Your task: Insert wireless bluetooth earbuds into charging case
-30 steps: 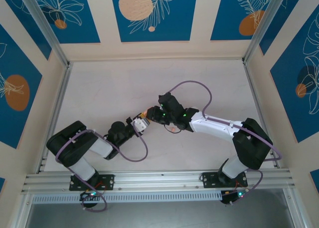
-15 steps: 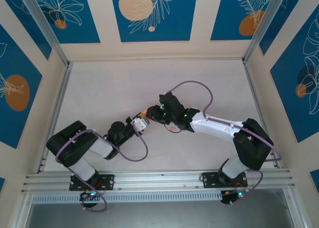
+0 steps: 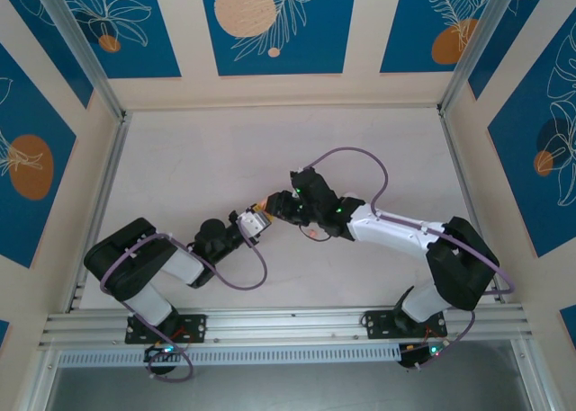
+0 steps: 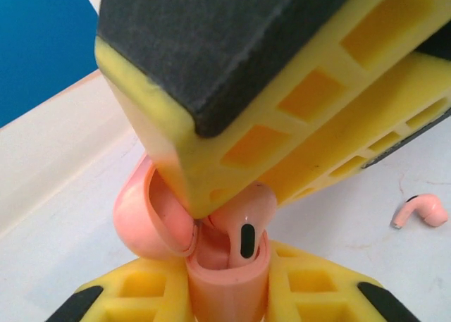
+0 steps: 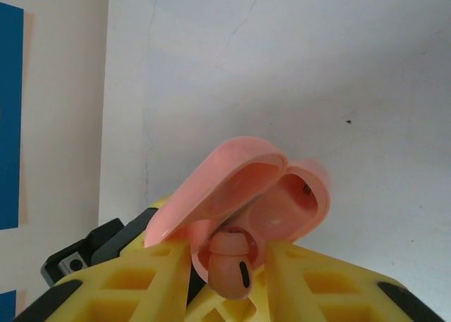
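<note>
**First earbud part-way into the held case**

The left claw [image 3: 255, 220] is clamped on the small glossy salmon-pink plastic charging case [image 4: 225, 294]. It presents the case mouth-up, with the rounded lid [image 4: 151, 216] swung open to one side. In that mouth stands a tiny salmon-pink earbud [image 4: 243, 227], its stem down in a well and its head above the rim. The right claw [image 5: 229, 262] is part open around this earbud, and its yellow fingers crowd close against the open lid.

Over the last second the overhead view shows the right arm's elbow drifting slightly outward, while the two claws stay met at the middle of the white table [image 3: 198, 159]. From that height the shift is too slight to tell whether the earbud has sunk any deeper. My judgement is that the insertion is under way but not finished. The earbud probably needs a last push down.

Farther off, a second salmon-pink earbud [image 4: 421, 213] lies loose on the table, well apart from the case, and has yet to be fetched.
</note>
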